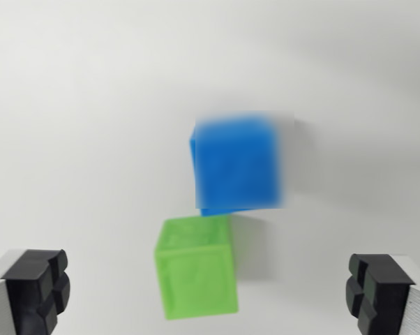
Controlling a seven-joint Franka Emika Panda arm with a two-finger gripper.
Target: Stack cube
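Gripper point(210, 293) is wide open and empty above the desk point(70, 105). Green cube point(196, 269) sits just below the blue cube point(236, 164), apparently touching. Both look light, rigid plastic; pinch green's flat opposite sides.

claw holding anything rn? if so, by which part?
Nothing held. The claw is open, fingers wide apart at the bottom corners; the green cube sits between them untouched, the blue cube beyond it.

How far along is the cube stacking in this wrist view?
Done: nothing visibly; the blurred blue cube and the green plastic cube both seem to rest one beyond the other on the white surface. In hand: nothing, the open gripper is empty. Left: grasp, lift, stack.
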